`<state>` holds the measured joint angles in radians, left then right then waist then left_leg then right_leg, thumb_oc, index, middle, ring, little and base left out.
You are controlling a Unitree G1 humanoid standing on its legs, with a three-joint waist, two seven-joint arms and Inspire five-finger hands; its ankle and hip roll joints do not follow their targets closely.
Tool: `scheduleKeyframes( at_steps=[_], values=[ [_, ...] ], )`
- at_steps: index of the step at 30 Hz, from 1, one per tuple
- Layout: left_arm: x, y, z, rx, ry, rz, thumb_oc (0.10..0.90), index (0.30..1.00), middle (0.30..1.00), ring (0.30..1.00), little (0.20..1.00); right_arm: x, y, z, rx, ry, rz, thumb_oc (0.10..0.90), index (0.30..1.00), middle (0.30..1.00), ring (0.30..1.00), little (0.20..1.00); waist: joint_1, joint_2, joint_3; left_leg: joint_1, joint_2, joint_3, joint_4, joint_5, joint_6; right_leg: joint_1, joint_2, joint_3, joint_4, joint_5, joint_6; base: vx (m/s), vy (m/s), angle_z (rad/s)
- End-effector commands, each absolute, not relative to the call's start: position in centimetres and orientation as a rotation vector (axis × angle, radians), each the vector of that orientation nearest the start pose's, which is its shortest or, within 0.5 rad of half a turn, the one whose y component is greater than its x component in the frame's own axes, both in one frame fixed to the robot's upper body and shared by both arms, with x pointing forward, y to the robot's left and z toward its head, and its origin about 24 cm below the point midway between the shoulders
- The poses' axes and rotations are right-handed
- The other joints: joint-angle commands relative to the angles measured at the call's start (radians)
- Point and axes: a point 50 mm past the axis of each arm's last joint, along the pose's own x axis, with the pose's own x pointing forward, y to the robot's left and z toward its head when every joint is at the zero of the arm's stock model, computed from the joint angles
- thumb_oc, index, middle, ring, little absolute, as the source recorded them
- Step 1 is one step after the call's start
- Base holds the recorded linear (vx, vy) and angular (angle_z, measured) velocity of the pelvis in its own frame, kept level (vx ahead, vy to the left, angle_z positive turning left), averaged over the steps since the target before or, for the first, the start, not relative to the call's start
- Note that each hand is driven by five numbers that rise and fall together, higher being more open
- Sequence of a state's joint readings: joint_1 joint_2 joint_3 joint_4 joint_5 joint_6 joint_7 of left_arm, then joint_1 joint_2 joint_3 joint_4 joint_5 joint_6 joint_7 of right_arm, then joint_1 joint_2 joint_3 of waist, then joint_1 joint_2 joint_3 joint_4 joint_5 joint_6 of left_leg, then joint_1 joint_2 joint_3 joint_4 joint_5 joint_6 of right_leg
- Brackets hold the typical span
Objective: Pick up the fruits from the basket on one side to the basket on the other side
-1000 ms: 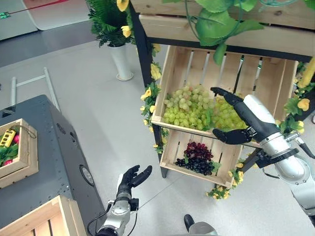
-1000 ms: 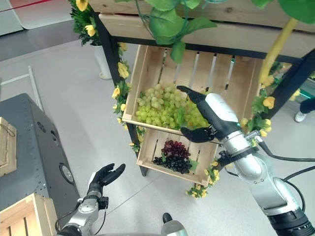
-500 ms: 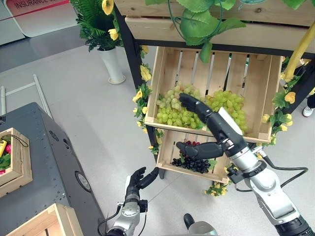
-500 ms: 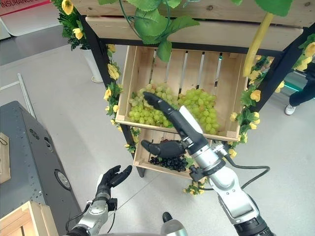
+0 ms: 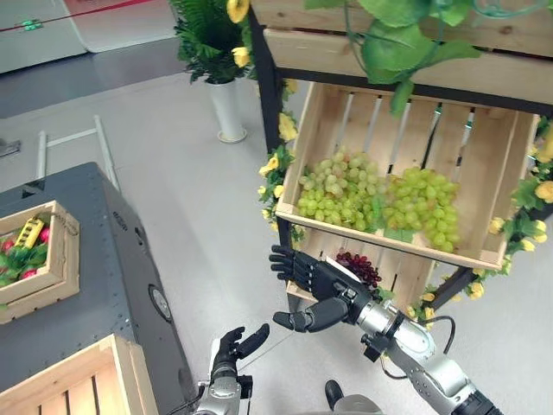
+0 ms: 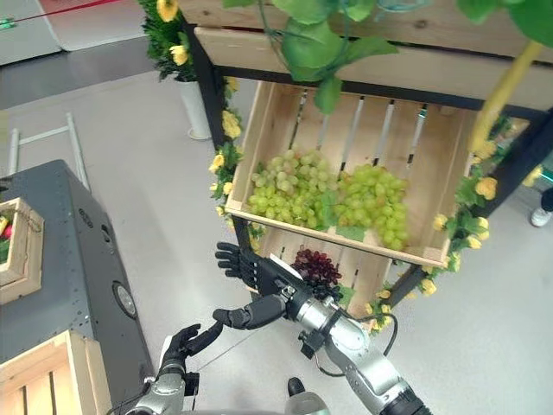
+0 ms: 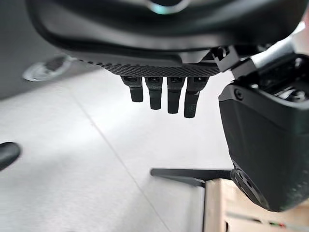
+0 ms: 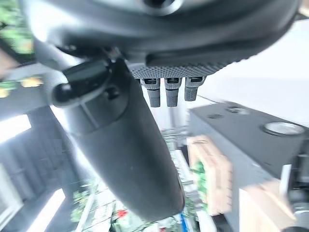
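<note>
I see the right hand [image 5: 318,290] with its fingers spread straight and the thumb apart, holding nothing. It hangs in the air in front of the lower crate [image 5: 406,278] of the wooden stand, just to the left of the dark grapes [image 5: 356,264]. The green grapes [image 5: 376,195] lie in the upper crate [image 5: 479,164], higher and farther than the hand, in two heaps side by side. The hand touches none of the grapes.

The left hand [image 5: 233,344] is low at the near edge, above the floor [image 5: 173,190], with its fingers loosely apart and empty. In the left wrist view its fingers [image 7: 159,94] point straight out over the pale floor.

On the left stands a grey worktop [image 5: 121,259]. A small wooden basket [image 5: 54,259] with red and green fruits sits on its left part, and the corner of another wooden crate [image 5: 78,380] is at the near edge. A white vase [image 5: 229,108] with green plants stands far by the stand's dark post.

Compared with half a second ago, the right hand has come away from the green grapes: then its fingers reached over the front of the upper crate, now it is lower and more to the left, with nothing in it. The left hand has stayed low and open. The camera has also turned a little.
</note>
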<state>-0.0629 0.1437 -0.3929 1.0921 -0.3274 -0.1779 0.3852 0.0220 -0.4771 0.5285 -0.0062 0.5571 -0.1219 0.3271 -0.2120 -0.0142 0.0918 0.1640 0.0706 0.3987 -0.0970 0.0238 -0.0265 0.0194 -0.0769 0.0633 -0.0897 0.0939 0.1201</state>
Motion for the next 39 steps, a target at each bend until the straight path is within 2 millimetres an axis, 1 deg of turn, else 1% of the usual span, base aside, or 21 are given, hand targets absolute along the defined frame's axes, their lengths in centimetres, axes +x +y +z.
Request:
scheduleKeyframes(
  at_steps=[1,7,8,10,13,14,15,17,18,19,20,22,28,29,30,34,39],
  values=[
    [18.5,18.8,-12.5,0.321,0.729,0.226,0.8,0.9,0.9,0.9,0.9,22.9,-9.2,6.0,0.182,-0.115,0.782,0.8,0.9,0.9,0.9,0.9,0.02,-0.016,0.01,0.044,-0.046,-0.041,0.027,-0.17,0.053,0.031,0.008,-0.072,0.021,-0.075,0.018,0.0,-0.1,0.21],
    [17.4,19.6,-13.1,0.352,0.768,0.219,0.8,0.9,0.9,0.9,0.9,22.0,-9.6,2.0,0.143,0.044,0.747,0.8,0.9,0.9,0.9,0.9,0.048,-0.02,0.007,0.048,-0.046,-0.069,0.013,-0.159,0.047,0.055,0.003,-0.108,0.003,-0.073,0.014,0.0,-0.069,0.07],
    [17.3,19.9,-13.1,0.352,0.774,0.224,0.8,0.9,0.9,0.9,0.9,21.8,-9.8,0.9,0.129,0.094,0.724,0.8,0.9,0.9,0.9,0.9,0.056,-0.021,0.004,0.05,-0.045,-0.075,0.012,-0.158,0.045,0.06,0.001,-0.118,0.002,-0.076,0.012,0.01,-0.072,0.14],
    [17.1,19.9,-13.2,0.352,0.774,0.22,0.8,0.9,0.9,0.9,0.9,21.6,-10.0,-0.4,0.117,0.142,0.699,0.8,0.9,0.9,0.9,0.9,0.065,-0.022,0.002,0.051,-0.043,-0.08,0.01,-0.155,0.042,0.066,0.001,-0.129,0.002,-0.079,0.009,0.01,-0.062,0.18],
    [16.9,19.6,-13.3,0.357,0.765,0.207,0.8,0.9,0.9,0.9,0.9,21.2,-10.9,-2.9,0.063,0.242,0.631,0.8,0.9,0.9,0.9,0.9,0.082,-0.022,-0.003,0.05,-0.04,-0.099,0.01,-0.152,0.039,0.079,0.0,-0.149,0.002,-0.086,0.002,0.01,-0.066,0.12],
    [16.9,19.6,-13.3,0.357,0.765,0.207,0.8,0.9,0.9,0.9,0.9,21.2,-10.8,-3.0,0.063,0.242,0.631,0.8,0.9,0.9,0.9,0.9,0.082,-0.022,-0.003,0.05,-0.04,-0.099,0.01,-0.152,0.039,0.079,0.0,-0.149,0.002,-0.086,0.002,0.01,-0.056,0.21],
    [16.6,19.4,-13.4,0.352,0.774,0.199,0.8,0.9,0.9,0.9,0.9,21.0,-11.2,-4.1,0.046,0.287,0.602,0.8,0.9,0.9,0.9,0.9,0.092,-0.021,-0.006,0.049,-0.04,-0.11,0.01,-0.151,0.038,0.086,0.0,-0.159,0.002,-0.091,-0.001,0.01,-0.047,0.23],
    [16.1,19.3,-13.7,0.327,0.808,0.196,0.8,0.9,0.9,0.9,0.9,20.7,-11.6,-5.5,0.016,0.34,0.568,0.8,0.9,0.9,0.9,0.9,0.103,-0.02,-0.008,0.048,-0.039,-0.121,0.01,-0.149,0.038,0.095,-0.001,-0.171,0.002,-0.095,-0.005,-0.01,-0.065,0.2],
    [15.9,19.3,-13.9,0.315,0.828,0.195,0.8,0.9,0.9,0.9,0.9,20.5,-11.8,-6.1,0.006,0.374,0.554,0.8,0.9,0.9,0.9,0.9,0.111,-0.022,-0.011,0.038,-0.038,-0.117,0.01,-0.136,0.039,0.088,-0.001,-0.173,0.002,-0.088,-0.013,-0.03,-0.06,0.18],
    [15.7,19.3,-14.0,0.311,0.841,0.194,0.8,0.9,0.9,0.9,0.9,20.5,-11.8,-6.4,0.0,0.394,0.547,0.8,0.9,0.9,0.9,0.9,0.114,-0.022,-0.012,0.038,-0.038,-0.12,0.01,-0.135,0.04,0.09,-0.001,-0.176,0.002,-0.089,-0.014,-0.03,-0.057,0.17],
    [15.4,19.2,-14.2,0.317,0.854,0.174,0.8,0.9,0.9,0.9,0.9,20.0,-12.1,-7.4,-0.021,0.434,0.527,0.8,0.9,0.9,0.9,0.9,0.121,-0.021,-0.012,0.037,-0.038,-0.129,0.01,-0.135,0.04,0.094,-0.002,-0.183,0.002,-0.093,-0.016,0.0,-0.03,0.11],
    [15.0,19.0,-14.5,0.325,0.874,0.141,0.8,0.9,0.9,0.9,0.9,19.5,-12.6,-8.7,-0.071,0.492,0.495,0.8,0.9,0.9,0.9,0.9,0.131,-0.017,-0.013,0.035,-0.04,-0.141,0.01,-0.135,0.041,0.1,-0.004,-0.193,0.002,-0.098,-0.019,-0.01,-0.027,0.11],
    [14.2,18.6,-15.0,0.343,0.929,0.086,0.8,0.9,0.9,0.9,0.9,17.9,-14.3,-11.8,-0.171,0.655,0.394,0.8,0.9,0.9,0.9,0.9,0.156,-0.006,-0.02,0.037,-0.046,-0.173,0.01,-0.14,0.048,0.12,-0.004,-0.212,0.002,-0.112,-0.025,0.01,-0.016,0.17],
    [14.2,18.6,-15.0,0.339,0.934,0.088,0.8,0.9,0.9,0.9,0.9,17.8,-14.4,-12.0,-0.176,0.672,0.387,0.8,0.9,0.9,0.9,0.9,0.158,-0.005,-0.021,0.036,-0.046,-0.174,0.01,-0.14,0.049,0.121,-0.004,-0.213,0.002,-0.113,-0.025,0.02,-0.004,0.18],
    [14.1,18.7,-15.1,0.335,0.947,0.087,0.8,0.9,0.9,0.9,0.9,17.3,-15.0,-12.6,-0.194,0.714,0.365,0.8,0.9,0.9,0.9,0.9,0.163,-0.001,-0.023,0.038,-0.047,-0.181,0.01,-0.141,0.05,0.126,-0.004,-0.218,0.002,-0.116,-0.027,0.02,-0.004,0.14],
    [13.7,18.9,-15.2,0.333,0.968,0.083,0.8,0.9,0.9,0.9,0.9,16.7,-15.7,-13.3,-0.222,0.775,0.339,0.8,0.9,0.9,0.9,0.9,0.174,0.004,-0.024,0.036,-0.049,-0.192,0.01,-0.138,0.051,0.134,-0.004,-0.227,0.002,-0.12,-0.031,0.02,-0.008,0.05],
    [13.1,19.0,-15.5,0.339,0.997,0.068,0.8,0.9,0.9,0.9,0.9,16.0,-16.0,-14.0,-0.249,0.829,0.33,0.8,0.9,0.9,0.9,0.9,0.188,0.005,-0.026,0.037,-0.053,-0.208,0.01,-0.137,0.052,0.145,-0.003,-0.242,0.002,-0.125,-0.035,0.02,-0.016,0.11]
  ],
)
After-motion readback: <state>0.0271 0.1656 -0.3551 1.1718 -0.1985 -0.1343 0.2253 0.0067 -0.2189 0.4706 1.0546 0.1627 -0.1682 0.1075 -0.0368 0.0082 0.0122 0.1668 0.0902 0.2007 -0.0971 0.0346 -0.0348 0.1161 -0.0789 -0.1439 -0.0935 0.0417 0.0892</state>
